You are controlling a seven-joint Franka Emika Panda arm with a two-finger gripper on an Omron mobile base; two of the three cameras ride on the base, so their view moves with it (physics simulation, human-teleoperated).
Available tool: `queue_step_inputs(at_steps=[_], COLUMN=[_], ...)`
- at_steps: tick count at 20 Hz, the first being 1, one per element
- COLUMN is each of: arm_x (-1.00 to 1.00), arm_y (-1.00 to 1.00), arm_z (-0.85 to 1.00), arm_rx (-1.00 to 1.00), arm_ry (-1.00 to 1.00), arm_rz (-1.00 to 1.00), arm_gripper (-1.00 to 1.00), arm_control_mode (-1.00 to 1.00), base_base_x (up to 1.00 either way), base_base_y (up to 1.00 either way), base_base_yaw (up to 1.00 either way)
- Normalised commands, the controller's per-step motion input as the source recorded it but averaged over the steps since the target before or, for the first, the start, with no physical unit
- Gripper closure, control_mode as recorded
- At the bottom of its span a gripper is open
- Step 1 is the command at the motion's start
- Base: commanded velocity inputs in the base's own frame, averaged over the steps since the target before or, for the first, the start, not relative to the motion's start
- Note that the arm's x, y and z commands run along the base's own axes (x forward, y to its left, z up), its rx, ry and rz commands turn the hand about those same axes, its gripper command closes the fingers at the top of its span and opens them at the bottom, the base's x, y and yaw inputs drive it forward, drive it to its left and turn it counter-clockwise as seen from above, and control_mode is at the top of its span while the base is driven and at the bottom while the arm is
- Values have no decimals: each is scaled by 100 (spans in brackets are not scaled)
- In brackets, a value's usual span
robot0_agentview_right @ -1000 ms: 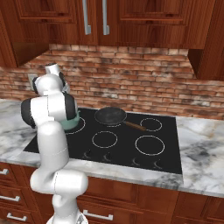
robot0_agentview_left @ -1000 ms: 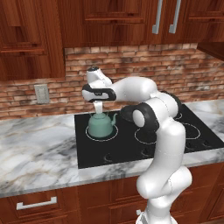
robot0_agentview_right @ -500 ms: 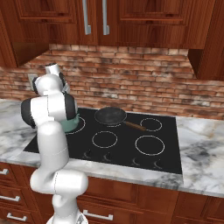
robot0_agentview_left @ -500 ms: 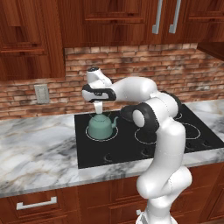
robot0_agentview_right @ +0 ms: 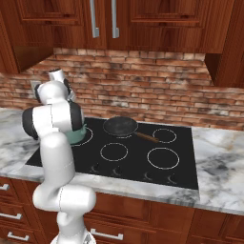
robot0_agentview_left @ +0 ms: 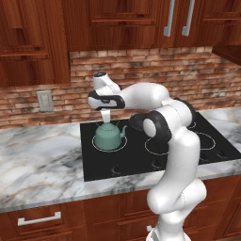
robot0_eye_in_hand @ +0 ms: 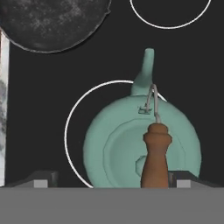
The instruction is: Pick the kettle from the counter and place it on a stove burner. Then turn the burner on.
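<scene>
The kettle (robot0_agentview_left: pixel 109 136) stands upright on the black cooktop (robot0_agentview_left: pixel 141 162), on the far left stove burner (robot0_eye_in_hand: pixel 72 122), its spout pointing right in the left base view; in the hand view its teal body overlaps the right part of the white ring rather than sitting centred in it, and a brown wooden handle grip (robot0_eye_in_hand: pixel 155 153) on a thin wire bail stands up over the lid; the gripper (robot0_agentview_left: pixel 106 115) hangs straight above the kettle, pointing down, its fingers spread wide with one dark fingertip (robot0_eye_in_hand: pixel 41 179) to each side of the kettle at the bottom of the hand view, holding nothing; from the right base view the kettle (robot0_agentview_right: pixel 76 135) is mostly hidden behind the arm; the dark frying pan (robot0_agentview_right: pixel 120 127) sits on the far middle of the cooktop, near the kettle but apart from it, its brown handle pointing right; the marble counter (robot0_agentview_left: pixel 42 164) lies to the left of the cooktop.
</scene>
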Motion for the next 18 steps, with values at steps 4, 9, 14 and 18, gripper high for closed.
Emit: queue_step_inputs(at_steps=[4, 9, 14, 18], arm_x=[-38, -29, -13, -12], arm_y=[0, 0, 0, 0], arm_z=[-3, 0, 37, 53], arm_rx=[0, 0, 1, 0], arm_ry=[1, 0, -5, -10], arm_rz=[0, 0, 0, 0], arm_gripper=[-100, -100, -100, -100], arm_control_mode=[-100, -100, -100, -100], base_base_x=[0, 0, 0, 0], base_base_y=[0, 0, 0, 0], base_base_yaw=[0, 0, 0, 0])
